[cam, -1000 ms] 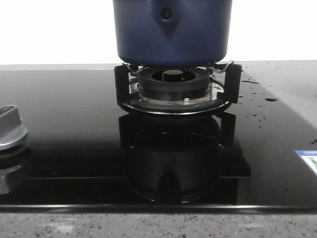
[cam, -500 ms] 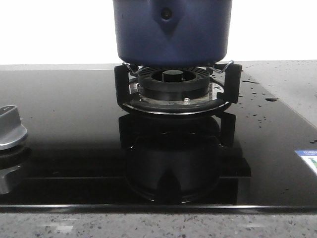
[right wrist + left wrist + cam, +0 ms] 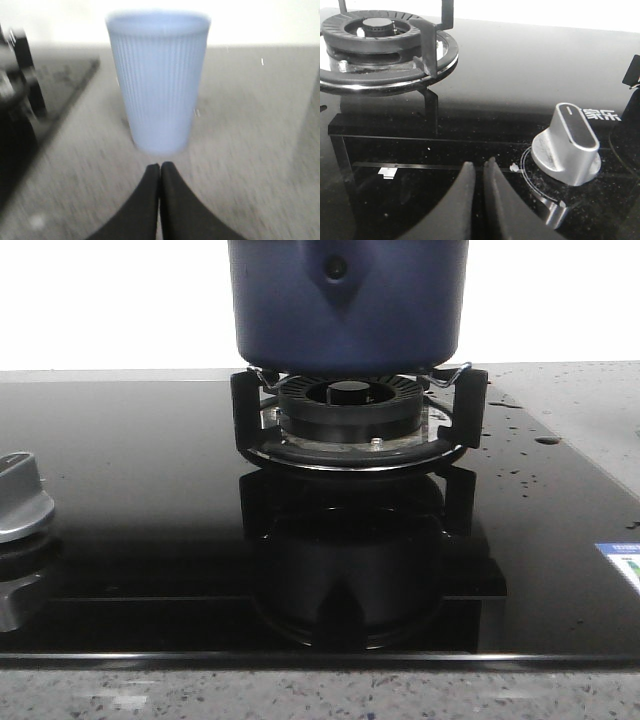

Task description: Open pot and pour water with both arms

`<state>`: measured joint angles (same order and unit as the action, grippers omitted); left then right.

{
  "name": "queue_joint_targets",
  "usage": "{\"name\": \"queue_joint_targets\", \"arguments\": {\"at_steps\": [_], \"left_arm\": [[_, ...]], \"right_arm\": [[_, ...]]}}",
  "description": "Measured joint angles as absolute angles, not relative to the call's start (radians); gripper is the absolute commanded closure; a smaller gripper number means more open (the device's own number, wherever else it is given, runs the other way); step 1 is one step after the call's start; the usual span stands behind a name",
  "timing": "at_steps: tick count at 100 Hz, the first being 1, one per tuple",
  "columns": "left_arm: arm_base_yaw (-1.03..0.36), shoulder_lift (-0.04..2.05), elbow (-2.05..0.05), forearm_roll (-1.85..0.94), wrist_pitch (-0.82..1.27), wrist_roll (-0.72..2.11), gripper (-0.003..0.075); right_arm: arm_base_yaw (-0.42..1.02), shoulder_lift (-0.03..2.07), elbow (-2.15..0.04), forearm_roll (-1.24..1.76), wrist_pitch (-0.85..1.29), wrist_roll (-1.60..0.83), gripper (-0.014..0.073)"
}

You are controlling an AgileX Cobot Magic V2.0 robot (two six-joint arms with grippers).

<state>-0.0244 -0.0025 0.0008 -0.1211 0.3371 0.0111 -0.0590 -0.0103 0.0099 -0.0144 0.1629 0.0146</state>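
1. The large dark navy-blue round metal pot sits on the black ringed gas burner, far centre, ready for opening.
2. The left gripper, nearly closed and empty, hovers near the silver knob.
3. The right gripper, closed and empty, faces the pale blue ribbed cup.

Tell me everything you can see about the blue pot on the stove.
The pot is large, round and dark navy, apparently matte metal, with a small round rivet above a V-shaped crease on its front wall. It stands upright on the black burner grate. Its top is cut off by the frame, so any lid is unseen. Nothing grips it.
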Motion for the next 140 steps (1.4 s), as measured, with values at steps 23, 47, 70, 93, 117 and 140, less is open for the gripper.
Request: {"name": "queue_joint_targets", "arguments": {"at_steps": [23, 47, 70, 93, 117, 140], "left_arm": [[-0.024, -0.002, 0.001, -0.067, 0.321, 0.011, 0.074], [-0.024, -0.002, 0.001, -0.057, 0.295, 0.011, 0.074], [-0.024, -0.002, 0.001, -0.057, 0.293, 0.011, 0.0741], [-0.024, -0.002, 0.001, -0.456, 0.057, 0.0, 0.0741], [-0.024, -0.002, 0.001, -0.759, -0.097, 0.0, 0.0741], [-0.047, 0.092, -0.107, -0.669, 0.229, 0.0, 0.074]], "right_arm": [[-0.059, -0.01, 0.01, 0.202, -0.019, 0.015, 0.0658], [-0.059, -0.01, 0.01, 0.231, -0.019, 0.015, 0.0659], [-0.059, -0.01, 0.01, 0.243, -0.019, 0.019, 0.0658], [-0.059, -0.01, -0.004, 0.346, 0.067, 0.086, 0.0658], [-0.059, 0.032, -0.141, 0.353, 0.246, 0.088, 0.0658], [-0.059, 0.236, -0.335, 0.353, 0.527, 0.031, 0.0659]]}}
